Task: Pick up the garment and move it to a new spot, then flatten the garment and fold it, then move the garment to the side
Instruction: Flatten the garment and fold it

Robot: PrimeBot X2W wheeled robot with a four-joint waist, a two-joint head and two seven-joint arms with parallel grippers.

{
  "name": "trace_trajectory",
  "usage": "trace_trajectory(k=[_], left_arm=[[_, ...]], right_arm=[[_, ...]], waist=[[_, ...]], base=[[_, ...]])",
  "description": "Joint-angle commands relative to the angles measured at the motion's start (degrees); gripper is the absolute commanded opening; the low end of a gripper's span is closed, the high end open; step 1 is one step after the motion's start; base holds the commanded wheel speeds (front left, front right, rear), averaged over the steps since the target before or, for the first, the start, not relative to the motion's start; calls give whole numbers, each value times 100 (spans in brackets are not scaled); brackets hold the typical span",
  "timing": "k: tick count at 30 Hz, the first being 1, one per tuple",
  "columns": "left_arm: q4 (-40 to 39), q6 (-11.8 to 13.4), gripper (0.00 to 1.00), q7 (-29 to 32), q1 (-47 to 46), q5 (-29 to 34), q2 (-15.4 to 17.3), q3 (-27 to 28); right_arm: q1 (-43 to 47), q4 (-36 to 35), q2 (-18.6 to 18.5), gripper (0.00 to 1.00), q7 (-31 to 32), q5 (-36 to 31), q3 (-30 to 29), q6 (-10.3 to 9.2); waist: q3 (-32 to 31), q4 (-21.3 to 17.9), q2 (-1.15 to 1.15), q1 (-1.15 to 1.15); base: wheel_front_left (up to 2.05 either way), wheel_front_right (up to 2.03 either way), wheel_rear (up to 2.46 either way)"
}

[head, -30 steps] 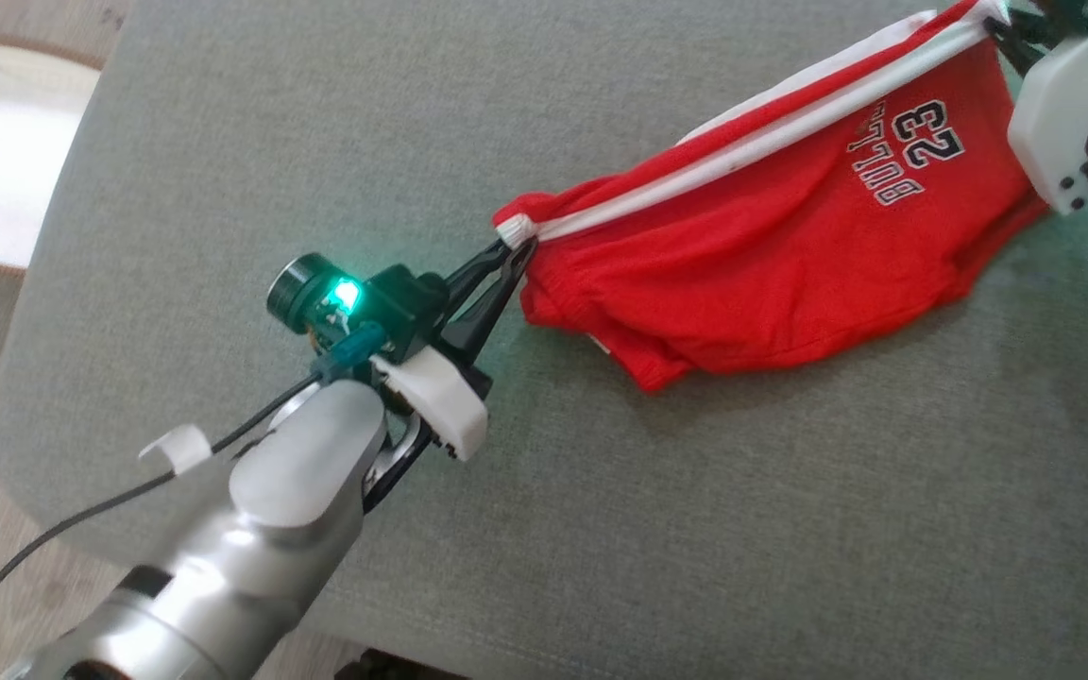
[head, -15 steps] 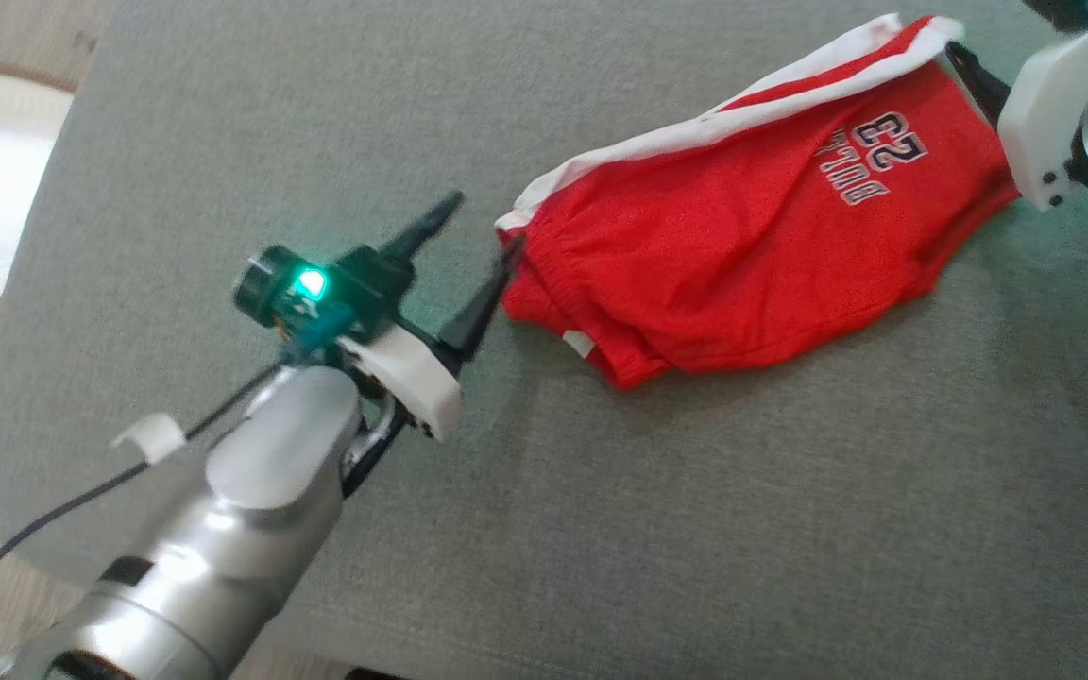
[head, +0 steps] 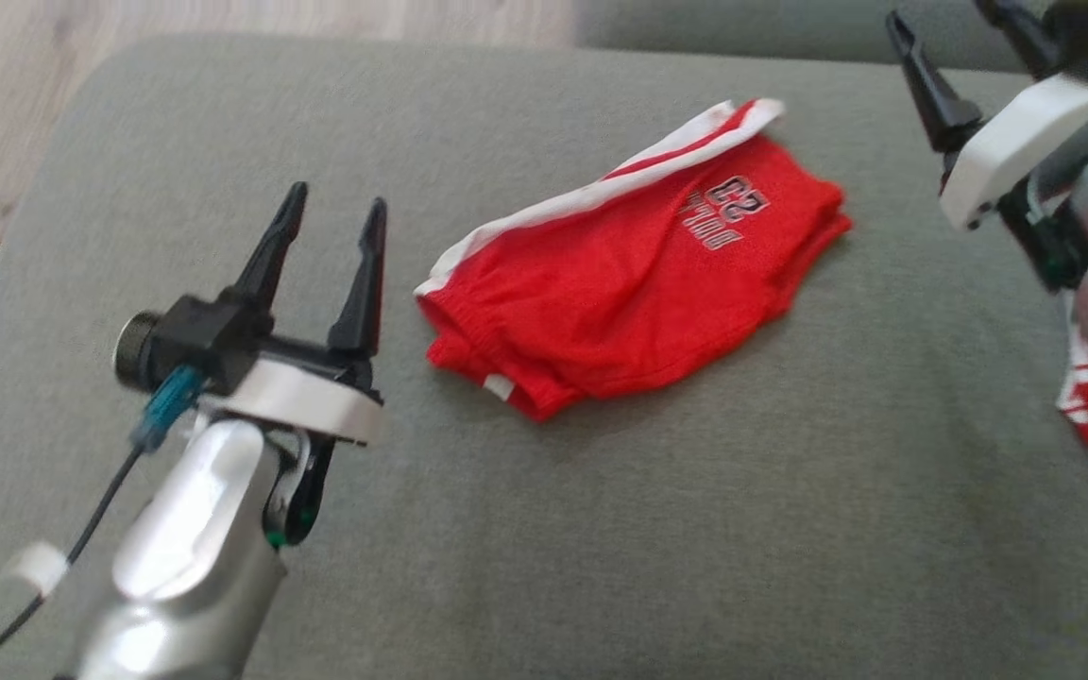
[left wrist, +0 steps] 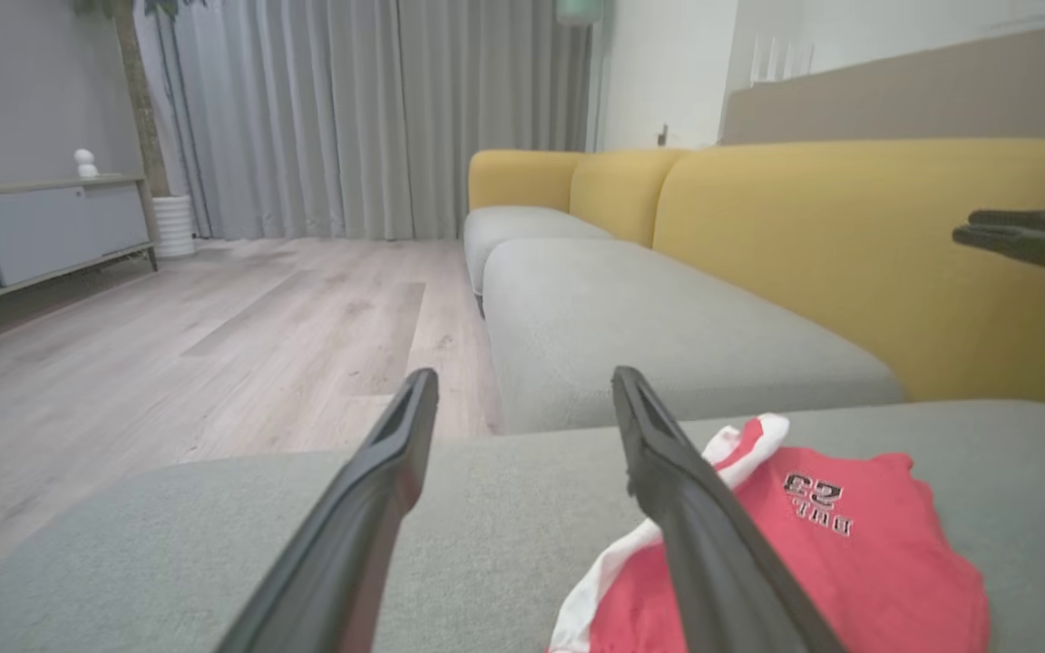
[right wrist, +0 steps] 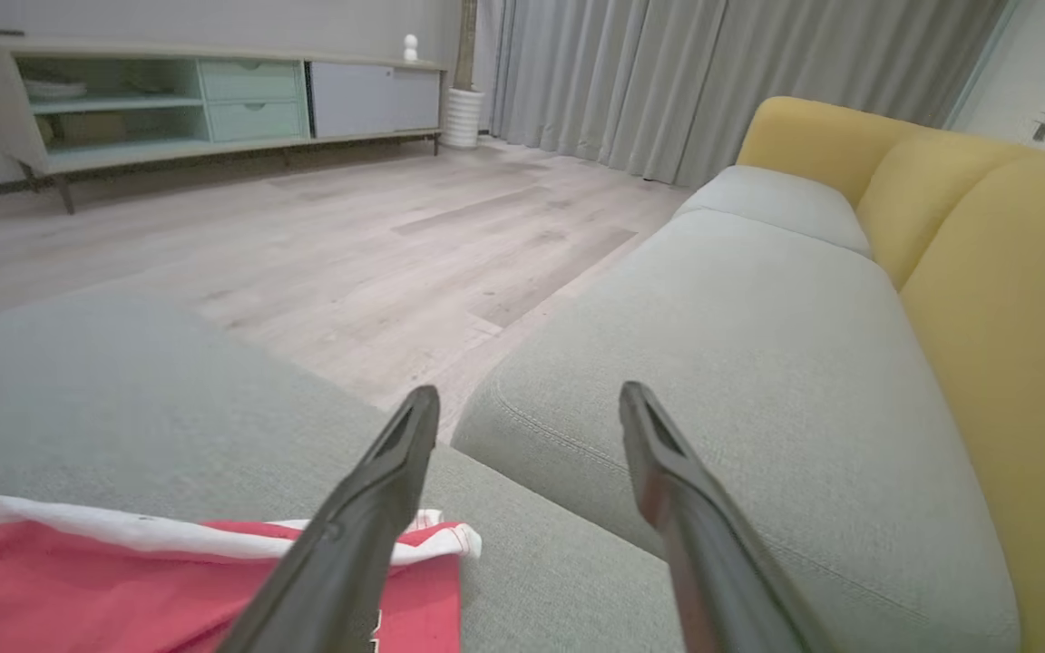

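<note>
Where the grey cushion point(head: 601, 548) spreads flat, the garment point(head: 629, 274) lies loose near its middle, with both grippers wide and empty.

From my screen the cushion gives a broad, even bed, a sound place for flattening. The garment sits bunched and doubled over, with its white side stripe point(head: 601, 184) along the far edge and its printed number point(head: 738, 200) facing up. My left gripper point(head: 334, 203) stands just beside the gathered end and the right gripper point(head: 948, 28) is off beyond the other end, neither touching cloth. I judge they have just let go of its ends and are lifting away from it. Creases show, so flattening is not yet done.
</note>
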Motion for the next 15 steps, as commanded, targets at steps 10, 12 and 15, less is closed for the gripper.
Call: trace_trajectory(k=[10,12,15], left_arm=[[-990,66,100,-52,1229,393,-175,1161],[-1076,37,100,-52,1494,483,-310,1270],[-1172,-25,100,-52,1885,623,-514,1432]], right_arm=[[1908,-1196,264,100,-95,-1128,-2441,-6],[2443,-1460,408,100,-95,-1497,-2978,-6],[3265,-1851,742,100,-95,-2020,-3766,-6]], waist=[[-791,-689,0,1],[-881,-747,0,1],[-1008,-821,0,1]], base=[[0,0,0],[0,0,0],[0,0,0]])
